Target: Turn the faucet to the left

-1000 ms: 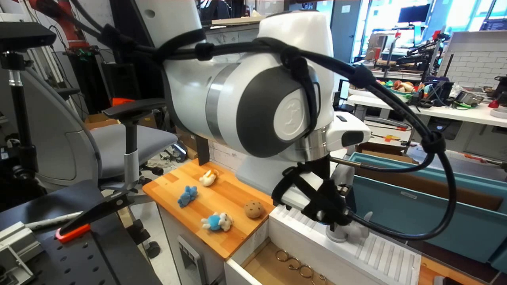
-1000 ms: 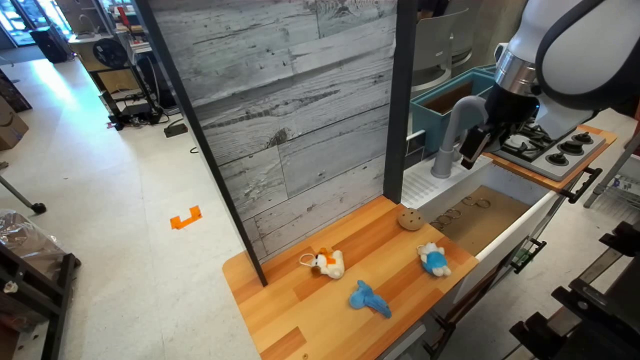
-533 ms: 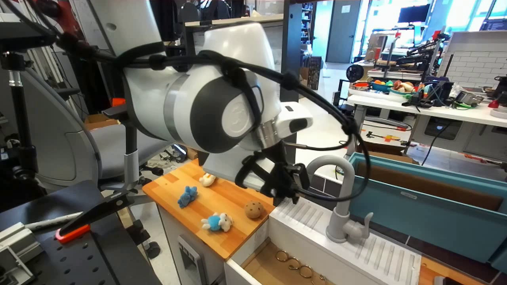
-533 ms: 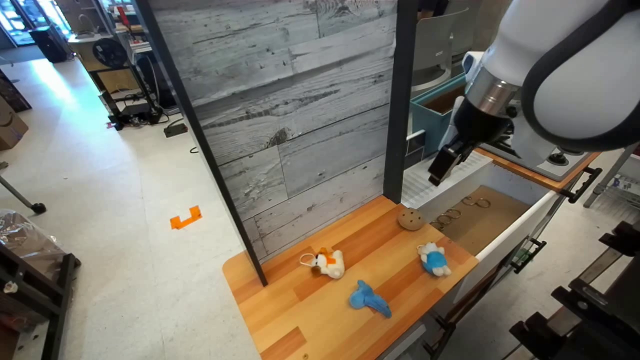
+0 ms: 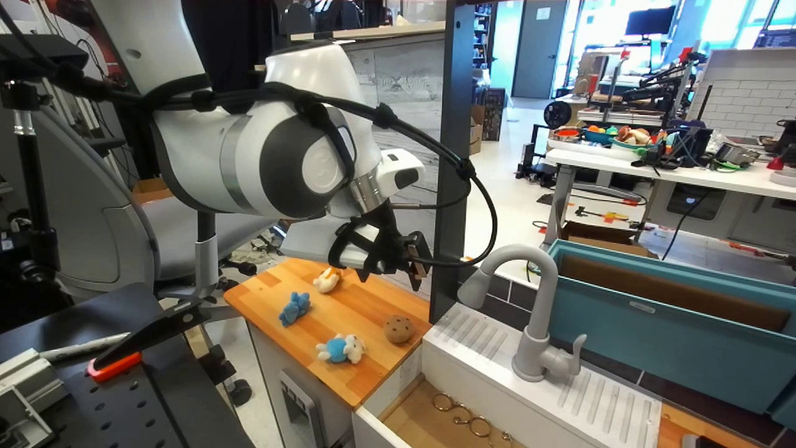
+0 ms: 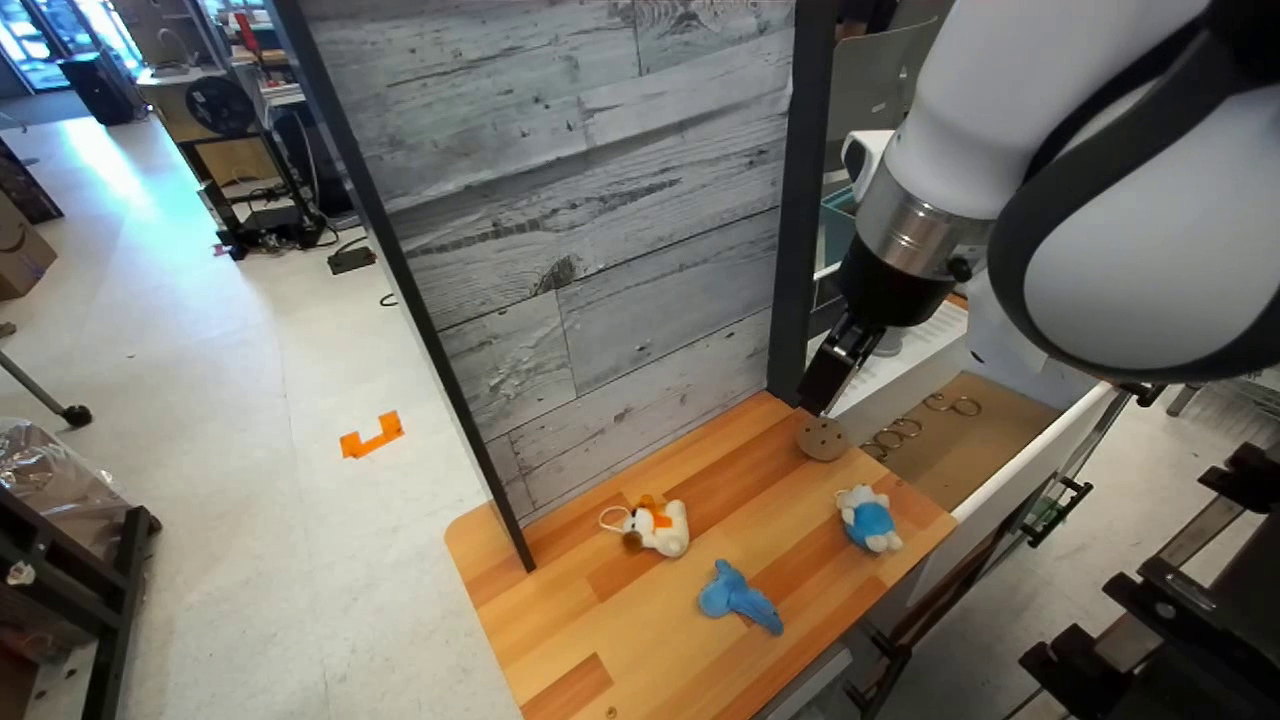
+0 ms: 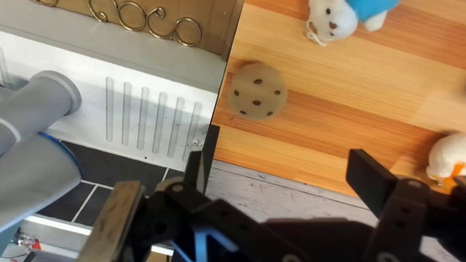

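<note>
The grey faucet (image 5: pixel 542 305) stands upright on the white ribbed sink ledge. Its ribbed spout head (image 5: pixel 476 287) hangs on the wooden counter's side, near the dark post. In the wrist view the faucet (image 7: pixel 54 92) is at the left edge, with its spout pointing right. In an exterior view only a bit of its base (image 6: pixel 888 343) shows; the arm hides the rest. My gripper (image 5: pixel 390 275) is open and empty above the counter, apart from the faucet. In the wrist view its fingers (image 7: pixel 275 163) are wide apart with nothing between; it also shows in an exterior view (image 6: pixel 822 395).
The wooden counter (image 6: pixel 640 620) holds a brown cookie toy (image 5: pixel 398 329), a blue toy (image 6: pixel 738 598), a white-and-blue plush (image 6: pixel 868 518) and a white-and-orange plush (image 6: pixel 658 527). A dark post (image 5: pixel 449 155) edges the wood-look panel. A teal bin (image 5: pixel 671 348) stands behind the faucet.
My gripper has moved from beside the faucet across to above the counter. The faucet, hidden a second ago in an exterior view, now shows fully there. Its neck looks unchanged since half a second ago.
</note>
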